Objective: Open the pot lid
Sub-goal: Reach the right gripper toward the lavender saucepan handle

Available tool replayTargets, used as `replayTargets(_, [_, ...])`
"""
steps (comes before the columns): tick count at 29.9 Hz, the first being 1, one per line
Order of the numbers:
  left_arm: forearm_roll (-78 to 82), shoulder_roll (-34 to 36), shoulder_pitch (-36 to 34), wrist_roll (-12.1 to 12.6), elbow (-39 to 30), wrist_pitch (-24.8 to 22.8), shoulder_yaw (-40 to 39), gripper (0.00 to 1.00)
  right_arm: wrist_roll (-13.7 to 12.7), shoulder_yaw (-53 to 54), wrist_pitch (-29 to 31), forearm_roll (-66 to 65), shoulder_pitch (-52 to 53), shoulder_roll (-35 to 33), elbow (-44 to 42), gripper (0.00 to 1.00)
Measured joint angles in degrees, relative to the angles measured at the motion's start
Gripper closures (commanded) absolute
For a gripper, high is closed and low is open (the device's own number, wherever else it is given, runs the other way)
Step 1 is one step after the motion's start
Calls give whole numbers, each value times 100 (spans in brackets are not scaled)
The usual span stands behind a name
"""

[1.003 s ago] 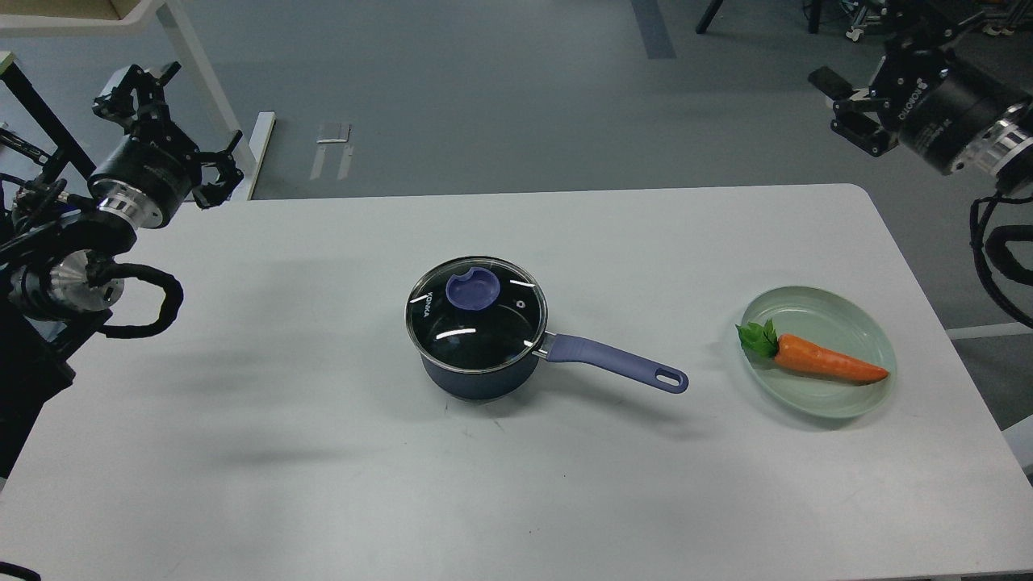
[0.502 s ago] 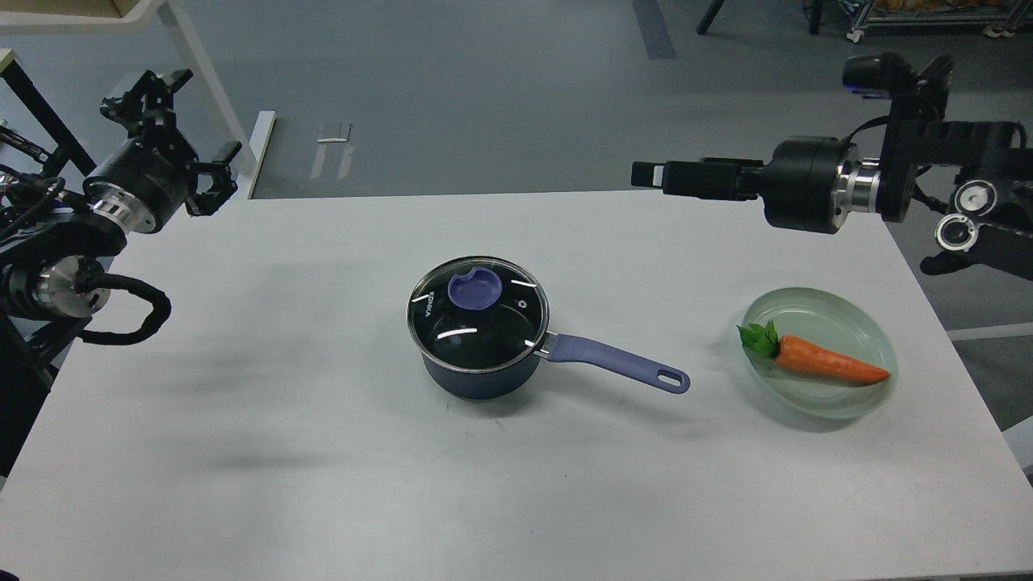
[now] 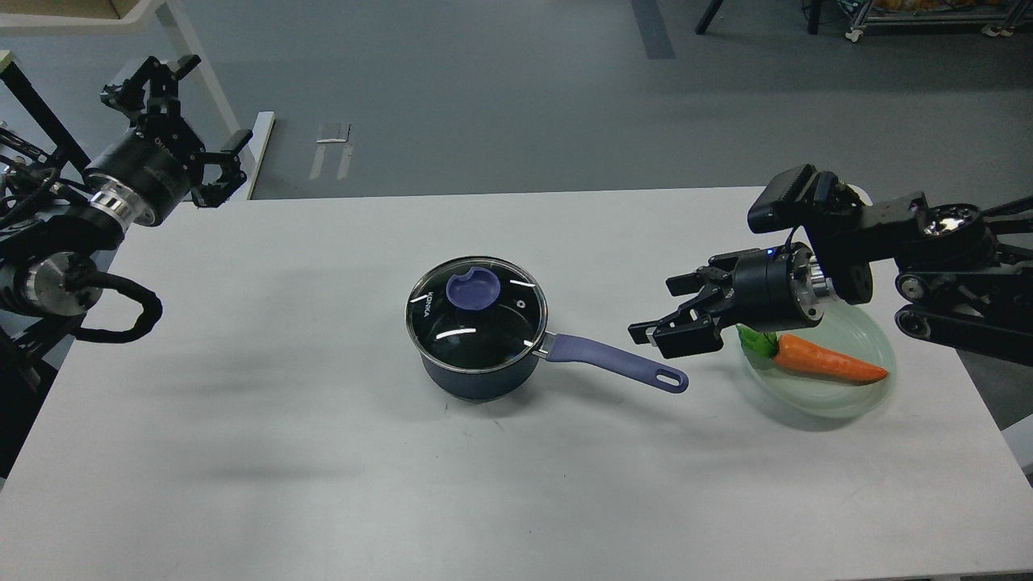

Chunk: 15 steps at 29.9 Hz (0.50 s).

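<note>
Sitting mid-table [image 3: 323, 452]: blue pot [image 3: 476, 371], glass lid [image 3: 476, 313] on top, purple knob [image 3: 473, 290], long handle [image 3: 617, 364] pointing right. Right gripper [image 3: 666, 311] spread open, empty, hovering just above handle end, aimed left toward pot, not touching. Behind it, green plate [image 3: 839, 399] with carrot [image 3: 827, 361]. Left gripper [image 3: 173, 121] raised at far left table edge, fingers apart, empty, well apart from pot.
</note>
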Motion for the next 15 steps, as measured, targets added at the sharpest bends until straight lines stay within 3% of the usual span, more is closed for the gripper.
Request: replayTargets(15, [5, 26, 9, -1, 0, -10, 1, 1, -3, -527, -149, -178, 2, 1241, -824, 33])
